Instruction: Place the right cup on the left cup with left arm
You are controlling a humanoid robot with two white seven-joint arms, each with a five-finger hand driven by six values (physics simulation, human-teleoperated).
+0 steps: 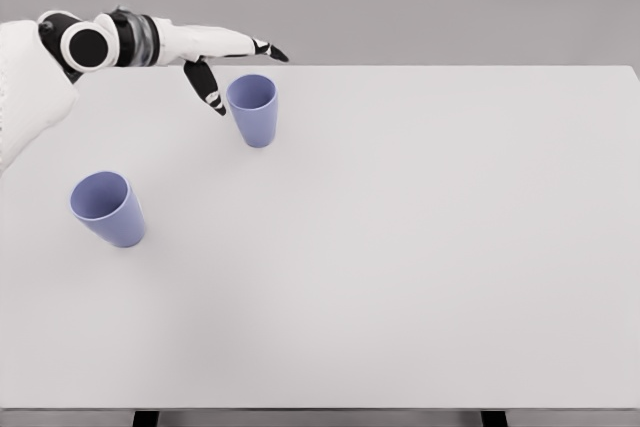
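- Head view, far left: the white left arm (40, 77) comes in from the upper-left corner and stretches along the far edge of the white, flat bench (400, 277).
- Lower left on the bench stands the left cup, a periwinkle-blue, smooth plastic-looking tumbler (108, 209); it appears upright, mouth up. What shows of its inside is bare, and nothing rests on or in it.
- Further right, the left hand (222, 59) is spread: the long fingers (265, 49) reach out past the far rim of the right cup, and the dark thumb (207, 87) hangs down just beside that cup's left wall. It has hold of nothing; whether the thumb touches the cup I cannot tell.
- Just right of the thumb stands the right cup, a second periwinkle-blue tumbler of the same shape (253, 109), near the far edge, upright, mouth open, well apart from the left cup. The visible part of its interior is bare too.
- Progress, as I judge it: the task is at its start. The hand is at the right cup, but no grasp is made. Closing around it, lifting it, carrying it down-left and setting it on the left cup are all still to do.
- No right arm appears in this view.
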